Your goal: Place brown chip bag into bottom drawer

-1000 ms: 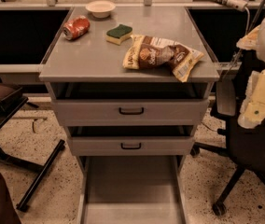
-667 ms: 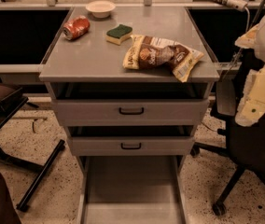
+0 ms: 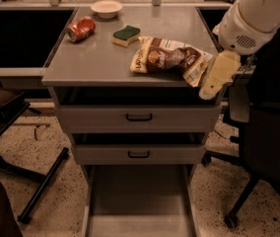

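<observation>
The bottom drawer (image 3: 140,201) stands pulled out, its flat floor showing. The gripper (image 3: 219,75), wide open, has moved in from the right to the table's (image 3: 86,63) front right edge, just beside the brown chip bag (image 3: 169,60) lying there. Farther back sit a sponge (image 3: 126,35), a can (image 3: 81,28) and a bowl (image 3: 106,8).

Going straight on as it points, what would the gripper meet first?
The gripper, at the right, points down-left; likely first the cabinet top's front right corner, beside the brown chip bag; depth unclear.
</observation>
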Controlling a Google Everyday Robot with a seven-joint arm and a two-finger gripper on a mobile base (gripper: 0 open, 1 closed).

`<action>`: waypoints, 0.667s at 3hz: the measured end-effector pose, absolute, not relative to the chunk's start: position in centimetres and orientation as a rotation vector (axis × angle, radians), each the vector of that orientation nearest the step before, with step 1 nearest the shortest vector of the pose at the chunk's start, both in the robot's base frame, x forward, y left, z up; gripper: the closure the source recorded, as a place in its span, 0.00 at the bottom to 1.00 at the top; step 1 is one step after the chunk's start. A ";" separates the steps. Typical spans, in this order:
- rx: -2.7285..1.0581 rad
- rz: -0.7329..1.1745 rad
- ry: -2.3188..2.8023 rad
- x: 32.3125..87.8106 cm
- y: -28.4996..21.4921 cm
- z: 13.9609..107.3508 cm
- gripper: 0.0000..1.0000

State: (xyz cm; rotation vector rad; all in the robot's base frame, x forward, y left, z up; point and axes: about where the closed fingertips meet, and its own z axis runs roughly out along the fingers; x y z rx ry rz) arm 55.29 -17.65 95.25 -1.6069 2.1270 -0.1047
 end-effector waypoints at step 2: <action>-1.464 0.022 2.121 61.9 -18.0 92.8 0.00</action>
